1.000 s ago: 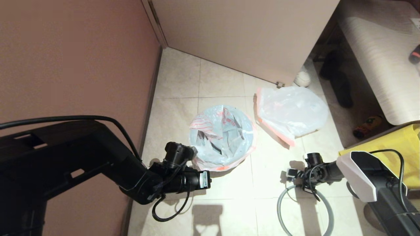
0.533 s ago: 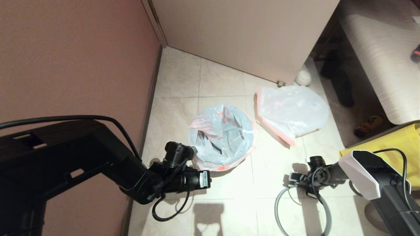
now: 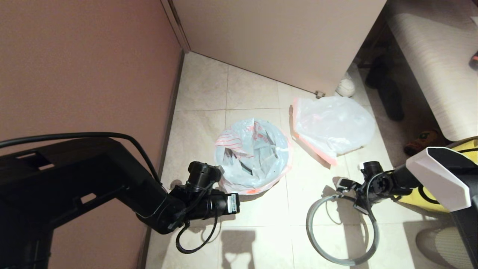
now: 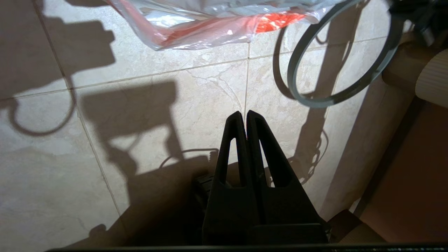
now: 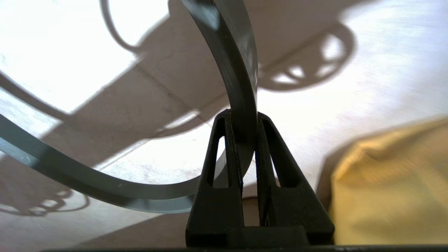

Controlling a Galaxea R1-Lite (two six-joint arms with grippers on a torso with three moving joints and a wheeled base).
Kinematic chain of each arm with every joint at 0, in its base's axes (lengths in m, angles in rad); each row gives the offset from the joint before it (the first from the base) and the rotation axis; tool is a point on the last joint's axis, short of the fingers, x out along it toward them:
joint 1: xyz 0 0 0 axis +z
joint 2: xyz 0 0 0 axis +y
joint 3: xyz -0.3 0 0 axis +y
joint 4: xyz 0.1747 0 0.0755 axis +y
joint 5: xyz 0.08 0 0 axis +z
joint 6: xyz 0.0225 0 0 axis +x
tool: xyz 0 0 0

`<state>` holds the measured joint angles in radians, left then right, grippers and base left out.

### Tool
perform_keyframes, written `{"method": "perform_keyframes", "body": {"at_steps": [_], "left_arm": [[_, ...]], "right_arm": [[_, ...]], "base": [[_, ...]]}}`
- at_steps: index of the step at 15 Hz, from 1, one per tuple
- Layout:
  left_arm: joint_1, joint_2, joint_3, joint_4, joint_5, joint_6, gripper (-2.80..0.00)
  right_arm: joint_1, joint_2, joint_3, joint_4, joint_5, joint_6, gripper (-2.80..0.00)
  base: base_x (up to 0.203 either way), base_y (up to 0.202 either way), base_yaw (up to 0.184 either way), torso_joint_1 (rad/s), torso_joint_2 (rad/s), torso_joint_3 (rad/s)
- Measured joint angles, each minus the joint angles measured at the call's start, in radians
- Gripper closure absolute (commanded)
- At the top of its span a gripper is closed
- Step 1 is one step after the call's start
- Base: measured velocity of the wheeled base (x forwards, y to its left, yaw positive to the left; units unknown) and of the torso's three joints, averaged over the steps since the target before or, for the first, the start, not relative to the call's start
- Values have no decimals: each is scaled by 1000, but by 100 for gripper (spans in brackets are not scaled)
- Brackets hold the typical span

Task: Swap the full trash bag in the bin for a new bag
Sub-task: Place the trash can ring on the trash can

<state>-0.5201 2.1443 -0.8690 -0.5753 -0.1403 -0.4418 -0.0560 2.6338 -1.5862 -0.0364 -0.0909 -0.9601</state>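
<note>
the right hand [image 5: 241, 117] is clamped on the grey hoop [image 3: 341, 228], its two fingers pinching the thin band edge-on at the hoop's 1 o'clock point as the head view shows it. gripped at one spot only, the hoop hangs tilted, its far edge raised at the hand and its near arc low towards the floor [image 3: 257, 93]; judged from this, the hoop is being carried as the clamp for the liner's hem. the hoop is round, so it has no long axis; its open face looks up and towards the robot.

the bin [image 3: 253, 156] stands upright near the centre of the head view, its mouth facing up. it is almost wholly hidden by the new bag [image 3: 257, 149], which lines it with red print showing and a pink hem folded over the lip. the draped hem lies loose, which is probably why the hoop is needed.

the full trash bag [image 3: 334, 125] lies on the floor at 2 o'clock from the bin, just beside it and apart from both hands; its long axis runs from 10 to 4 o'clock, with the pink-orange hem along its near left edge.

the left hand [image 4: 244, 117] waits at 8 o'clock from the bin, its fingers pressed together on nothing. a yellow bag [image 5: 388, 182] sits beside the right arm.
</note>
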Motion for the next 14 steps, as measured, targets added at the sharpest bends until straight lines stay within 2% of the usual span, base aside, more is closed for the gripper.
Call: {"method": "perform_keyframes", "body": {"at_steps": [4,7,11,14], "left_arm": [[-2,-1,35,-77,4,26,0],[-1,-6,75,-149,-1,38,0],[-2,-23,130,-269,-20,71,0],[-3,-69,149,-281,-20,71,0]], "right_arm": [[10,-216,73,1,-2,148,0],[22,-368,88,2,-8,199,0],[57,-481,-46,4,-90,234,0],[146,-518,-212,56,-148,346,0]], "base": [[0,0,0,0,0,0],[0,0,0,0,0,0],[0,0,0,0,0,0],[0,0,0,0,0,0]]}}
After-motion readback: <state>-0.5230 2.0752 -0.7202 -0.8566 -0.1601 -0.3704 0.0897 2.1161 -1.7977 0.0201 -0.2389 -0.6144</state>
